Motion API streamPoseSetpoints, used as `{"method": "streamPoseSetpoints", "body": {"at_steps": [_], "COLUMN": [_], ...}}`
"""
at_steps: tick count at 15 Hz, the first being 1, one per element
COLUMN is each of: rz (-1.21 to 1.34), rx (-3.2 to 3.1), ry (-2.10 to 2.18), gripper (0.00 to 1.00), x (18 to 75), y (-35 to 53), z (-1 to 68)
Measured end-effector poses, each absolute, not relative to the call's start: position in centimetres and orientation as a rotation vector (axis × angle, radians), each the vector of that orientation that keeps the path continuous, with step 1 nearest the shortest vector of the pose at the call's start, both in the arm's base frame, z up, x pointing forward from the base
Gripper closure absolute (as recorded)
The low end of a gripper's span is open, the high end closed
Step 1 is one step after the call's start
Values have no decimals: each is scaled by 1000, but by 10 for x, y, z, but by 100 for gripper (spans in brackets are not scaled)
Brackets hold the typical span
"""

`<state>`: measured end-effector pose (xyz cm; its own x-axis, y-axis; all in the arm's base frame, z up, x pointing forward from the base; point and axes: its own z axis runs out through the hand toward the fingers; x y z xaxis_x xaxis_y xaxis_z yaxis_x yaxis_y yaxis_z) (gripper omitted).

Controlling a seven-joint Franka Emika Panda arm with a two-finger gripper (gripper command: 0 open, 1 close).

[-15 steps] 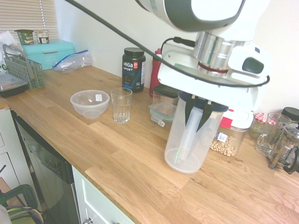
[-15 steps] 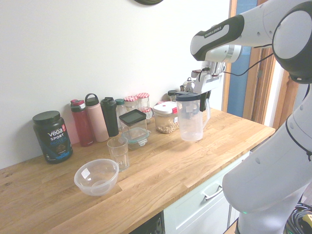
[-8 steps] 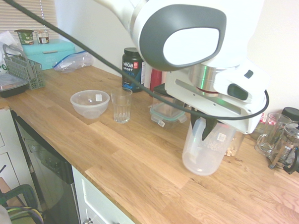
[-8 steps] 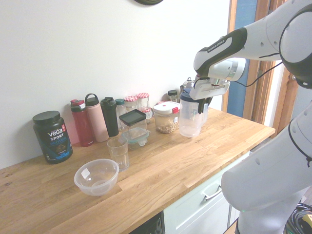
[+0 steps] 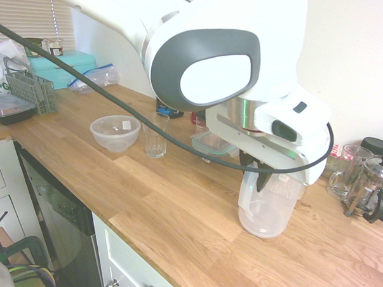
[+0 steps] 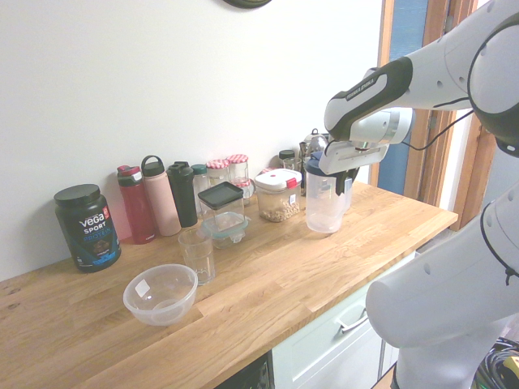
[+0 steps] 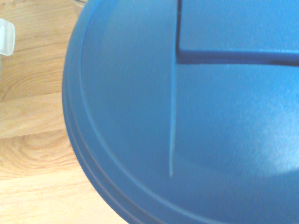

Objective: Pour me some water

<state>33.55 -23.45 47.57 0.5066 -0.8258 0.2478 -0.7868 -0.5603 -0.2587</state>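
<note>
Kitchen worktop (image 5: 176, 206), wooden, one white arm working near its far end by the door.

Gripper (image 6: 345, 173) sits at the top of a clear plastic water pitcher (image 6: 326, 204), pointing steeply down. Fingers clenched, apparently on the pitcher's handle or rim just under the lid; the exact contact point is hidden behind the wrist housing in the first exterior view. Pitcher looks upright, its base at or just above the wood (can't tell whether it rests).

Wrist view: almost filled by the pitcher's blue lid (image 7: 196, 116), seen from directly above, with a strip of worktop beside it. That fits a grip taken from the top.

Target vessel is presumably the drinking glass (image 5: 155, 134), empty, standing upright just beside a clear plastic bowl (image 5: 115, 132). Glass and pitcher are well apart, with a lidded food container (image 6: 222, 209) between them.

Along the wall: protein tub (image 6: 87, 226), red bottle (image 6: 136, 203), pink bottle (image 6: 160, 195), dark bottle (image 6: 182, 193), lidded jars. A French press (image 5: 370, 189) stands beyond the pitcher.

Judgement: pouring not begun. A high grip lets the pitcher tip about its top, but it hangs off a narrow hold and may swing in transit.
</note>
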Motion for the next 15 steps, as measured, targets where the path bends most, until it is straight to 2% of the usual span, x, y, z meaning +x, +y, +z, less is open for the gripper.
{"method": "streamPoseSetpoints", "body": {"at_steps": [1, 10, 12, 15], "rz": [-522, -500, -488, -343], "rx": [-2629, -2646, -2661, -2722], "ry": [1416, 1420, 1411, 1429], "gripper": [0, 0, 0, 0], "x": [338, 349, 349, 326], "y": [-236, -238, -237, -235], "z": [472, 455, 461, 494]}}
